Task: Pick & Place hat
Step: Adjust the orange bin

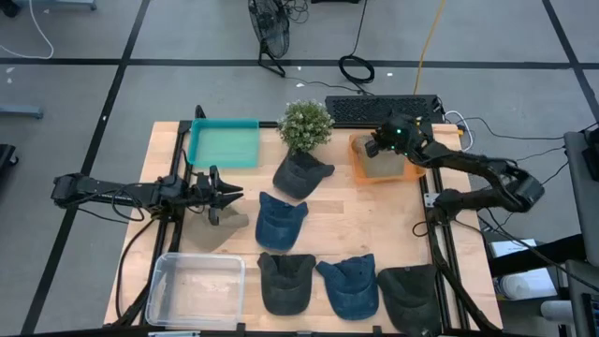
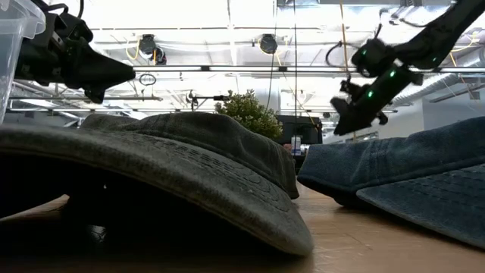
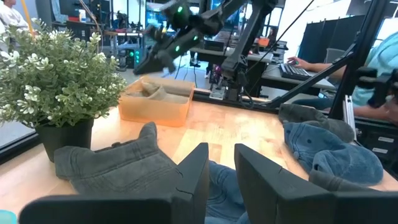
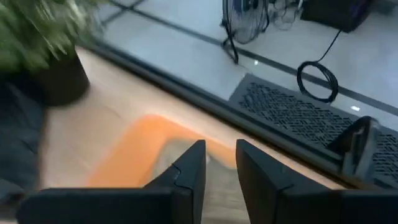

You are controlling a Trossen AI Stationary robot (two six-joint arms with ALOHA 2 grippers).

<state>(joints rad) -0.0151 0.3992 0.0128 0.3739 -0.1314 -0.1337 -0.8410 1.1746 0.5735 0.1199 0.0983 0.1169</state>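
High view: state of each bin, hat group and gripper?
orange bin: holds a grey hat
teal bin: empty
clear bin: empty
hats on table: six, lying loose
left gripper: open, holding nothing, above the table
right gripper: open, over the orange bin

Left gripper (image 1: 227,196) raised, fingers parted — right gripper (image 1: 374,145) raised, fingers parted.

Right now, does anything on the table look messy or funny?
Nothing is spilled or broken. The hats lie scattered on the table, some crooked, like the dark one leaning against the plant. One hat already sits in the orange bin.
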